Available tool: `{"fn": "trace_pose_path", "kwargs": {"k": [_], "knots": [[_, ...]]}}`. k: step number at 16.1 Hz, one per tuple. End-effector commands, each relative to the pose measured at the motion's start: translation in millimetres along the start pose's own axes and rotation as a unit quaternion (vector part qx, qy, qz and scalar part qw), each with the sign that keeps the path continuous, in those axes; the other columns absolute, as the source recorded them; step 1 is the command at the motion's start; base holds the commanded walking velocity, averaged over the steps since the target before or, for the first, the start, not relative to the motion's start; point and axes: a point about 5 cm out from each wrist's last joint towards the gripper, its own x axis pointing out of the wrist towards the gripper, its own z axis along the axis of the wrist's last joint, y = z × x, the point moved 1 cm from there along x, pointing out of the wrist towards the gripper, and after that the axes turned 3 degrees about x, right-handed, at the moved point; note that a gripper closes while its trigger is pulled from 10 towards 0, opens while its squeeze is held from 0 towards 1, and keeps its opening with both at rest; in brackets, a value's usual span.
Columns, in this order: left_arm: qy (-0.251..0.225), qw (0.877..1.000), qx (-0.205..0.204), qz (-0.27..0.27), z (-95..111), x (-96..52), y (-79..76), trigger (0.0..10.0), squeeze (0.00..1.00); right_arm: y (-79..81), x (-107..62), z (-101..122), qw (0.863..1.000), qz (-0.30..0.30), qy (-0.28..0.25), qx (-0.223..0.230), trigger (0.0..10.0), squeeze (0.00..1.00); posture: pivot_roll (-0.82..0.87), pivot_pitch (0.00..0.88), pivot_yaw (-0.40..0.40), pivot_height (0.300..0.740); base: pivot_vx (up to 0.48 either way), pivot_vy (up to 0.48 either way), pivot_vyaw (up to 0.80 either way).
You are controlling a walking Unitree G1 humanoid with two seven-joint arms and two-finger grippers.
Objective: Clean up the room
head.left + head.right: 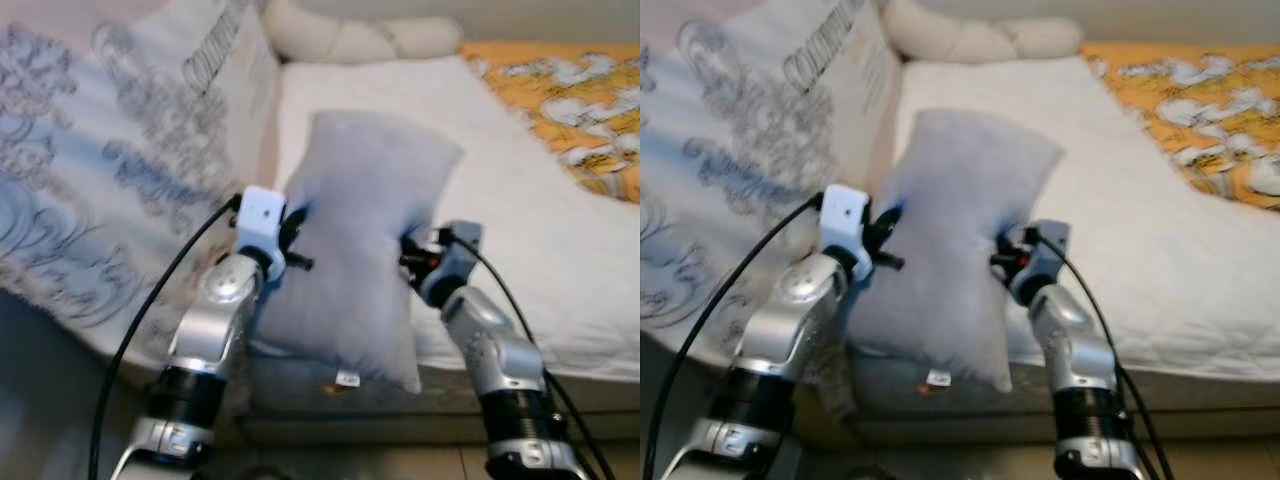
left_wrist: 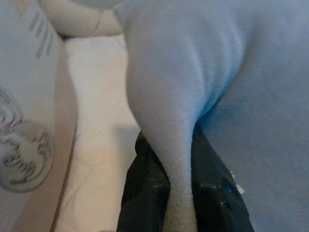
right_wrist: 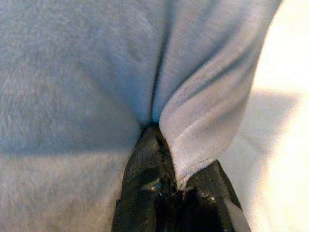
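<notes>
A pale grey-blue pillow hangs upright over the near edge of the bed, pinched from both sides. My left gripper is shut on the pillow's left edge, and a fold of fabric is squeezed between its black fingers. On the pillow's right edge my right gripper is shut too, with the seam clamped between its fingers. A small tag shows at the pillow's lower end.
The white mattress stretches ahead. A cream bolster pillow lies at its head. An orange patterned blanket covers the far right. A large grey-patterned cushion leans on the left. Black cables trail from both wrists.
</notes>
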Motion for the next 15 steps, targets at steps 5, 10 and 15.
{"fn": "trace_pose_path", "kwargs": {"k": [5, 10, 15], "knots": [[-0.026, 0.999, 0.004, 0.041, 11, 0.0, 13.9, 10.0, 0.0, 3.3, 6.0, 7, 1.0, 0.008, -0.009, -0.018, 10.0, 0.0, 0.03, 0.0, 0.01, 0.74, 0.301, 0.0, 0.0], [-0.017, 0.998, 0.017, 0.06, 9, -3.1, 23.9, 10.0, 0.0, 3.6, 8.9, 2, 1.0, 0.012, 0.004, -0.001, 10.0, 0.0, 0.04, 0.0, 0.01, 0.74, 0.29, 0.0, 0.0], [-0.015, 0.998, 0.022, 0.056, 10, 1.4, 25.9, 10.0, 0.0, -2.9, 10.3, 3, 1.0, 0.001, 0.0, -0.015, 10.0, 0.0, 0.03, 0.0, 0.037, 0.74, 0.206, 0.0, 0.0]]}}
